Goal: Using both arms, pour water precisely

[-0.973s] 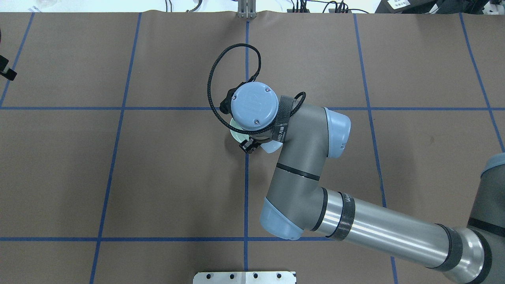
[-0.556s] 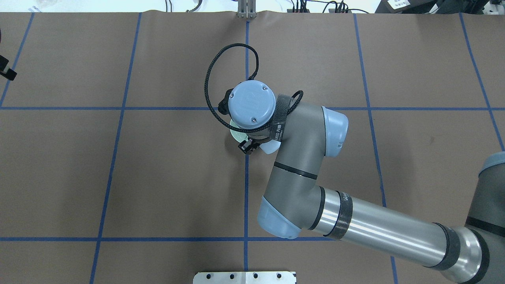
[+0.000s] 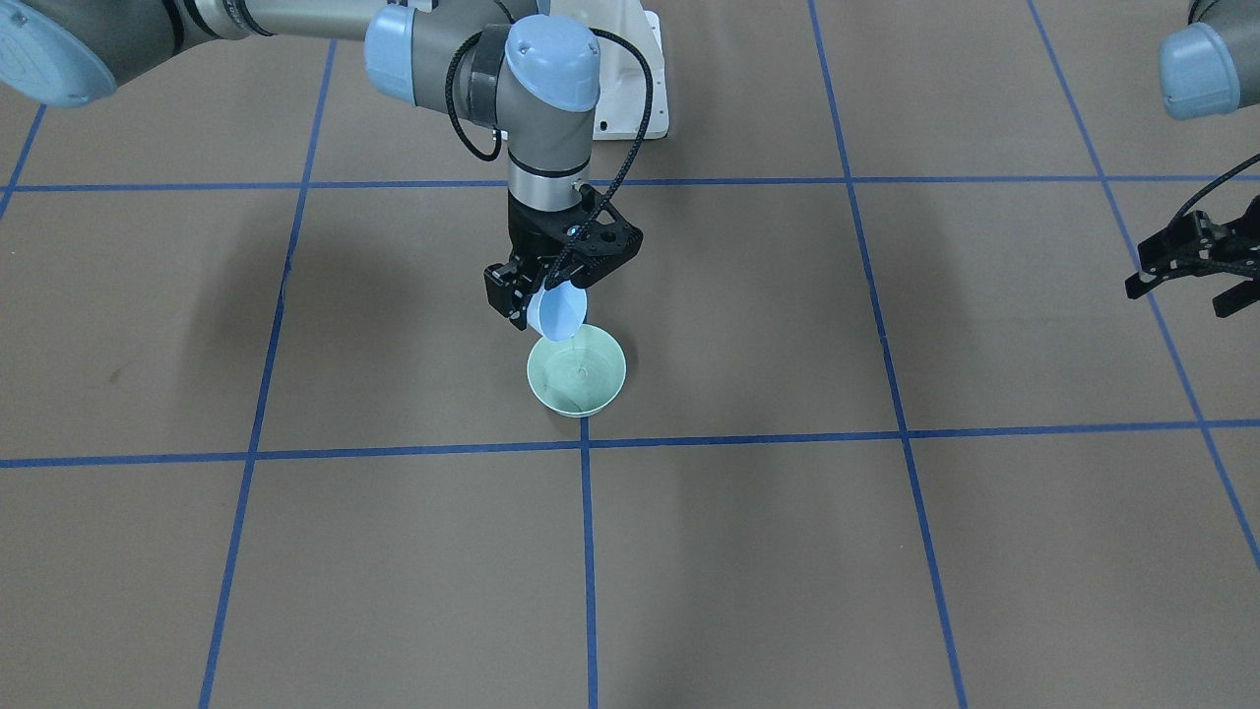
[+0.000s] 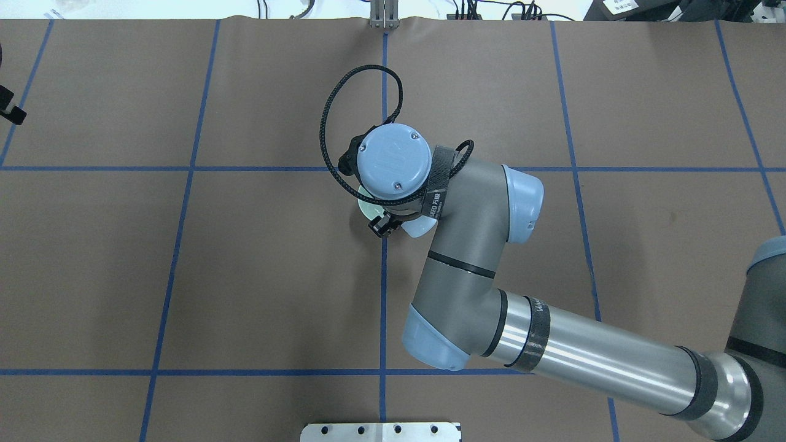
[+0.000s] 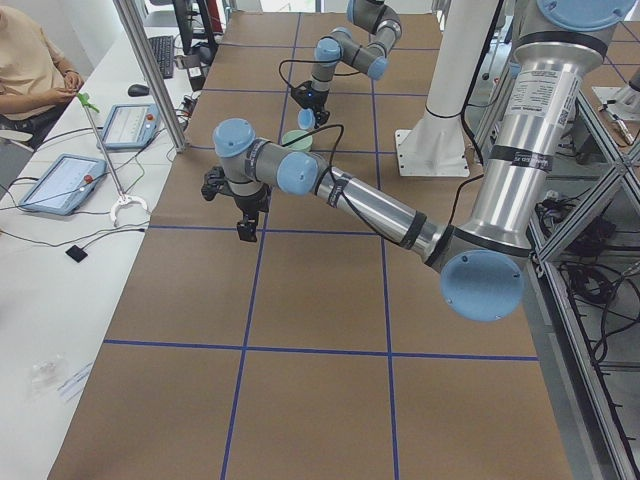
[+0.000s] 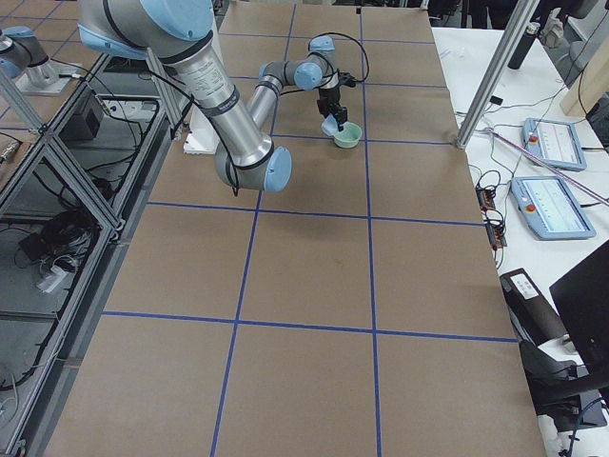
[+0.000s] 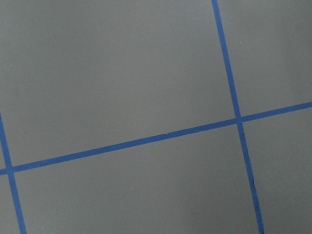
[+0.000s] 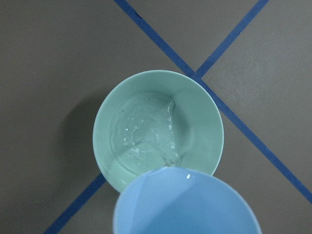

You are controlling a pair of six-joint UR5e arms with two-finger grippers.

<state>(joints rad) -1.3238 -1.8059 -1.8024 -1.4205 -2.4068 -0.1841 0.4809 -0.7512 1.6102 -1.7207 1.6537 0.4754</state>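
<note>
Now | right tool (image 3: 541, 297) clamped on tilted blue cup (image 3: 558, 315) | water (image 8: 146, 136) in green bowl (image 3: 608, 379) | left tool (image 3: 1179, 295) apart

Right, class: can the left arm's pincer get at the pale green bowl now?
Probably, sideways: only brown table shows between the left pincer and the pale green bowl. Above it the right pincer tilts a light blue cup.

The bowl (image 3: 577, 372) sits mid-table (image 3: 886, 551), just on the robot's side of a tape crossing (image 3: 585, 440). The cup (image 3: 557, 313) is tipped over the bowl's robot-side rim, pinched in the right gripper (image 3: 539, 300). Water (image 8: 146, 136) lies in the bowl. The left gripper (image 3: 1186, 290) is well off to the robot's left.
</note>
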